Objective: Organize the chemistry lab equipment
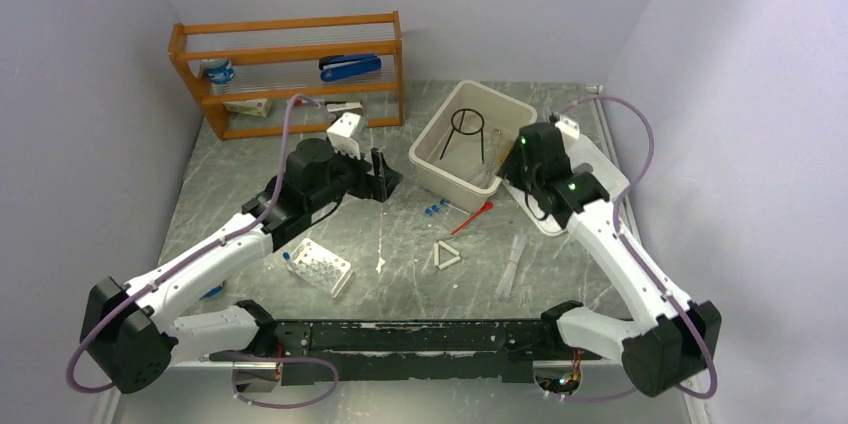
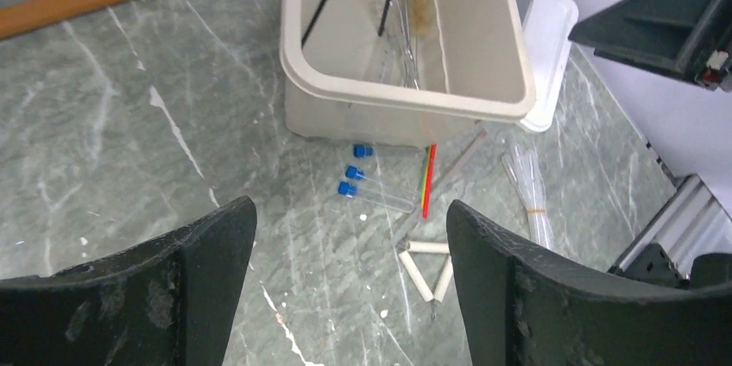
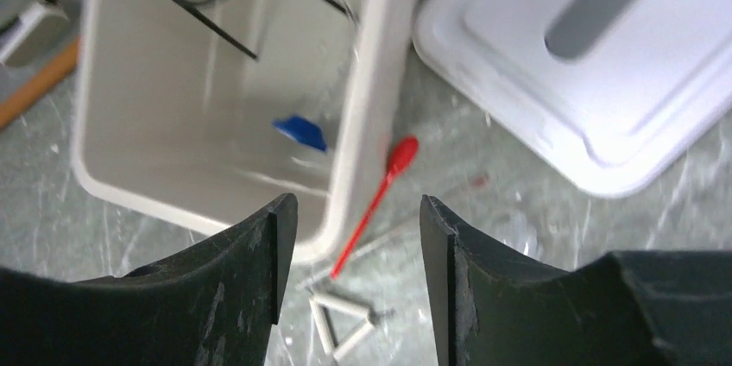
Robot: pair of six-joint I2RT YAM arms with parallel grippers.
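**Could go wrong:** the thin red spoon [image 3: 373, 206] lies right beside the wall of the beige plastic tub [image 3: 367, 81]. If the right gripper [image 3: 356, 202] goes straight down, one finger prob hits the rim & shoves the tub. Same w/ the blue-capped clear vials [image 2: 367, 178]: they lie just beside the tub & they are round, so a bump may roll them. The long clear tubes [image 1: 512, 264] look thin; a hard squeeze may crack them, I think. Both arms point at the same bit of table, so they may knock each other.

**Pose:** the left arm reaches out over the table middle. The left gripper [image 2: 345, 211] is wide open w/ nothing in it, looking down at the vials & the white rod triangle [image 2: 429, 267]. The right arm bends in over the tub's near wall, fingers apart, nothing held.

**Where things are:** the black wire tripod [image 1: 466, 129] & the brown bristle brush [image 2: 420, 3] are in the tub. A blue blurry bit is in there too; can't tell what. The white holed rack [image 1: 322, 266] sits near the left arm, well apart from the tub.
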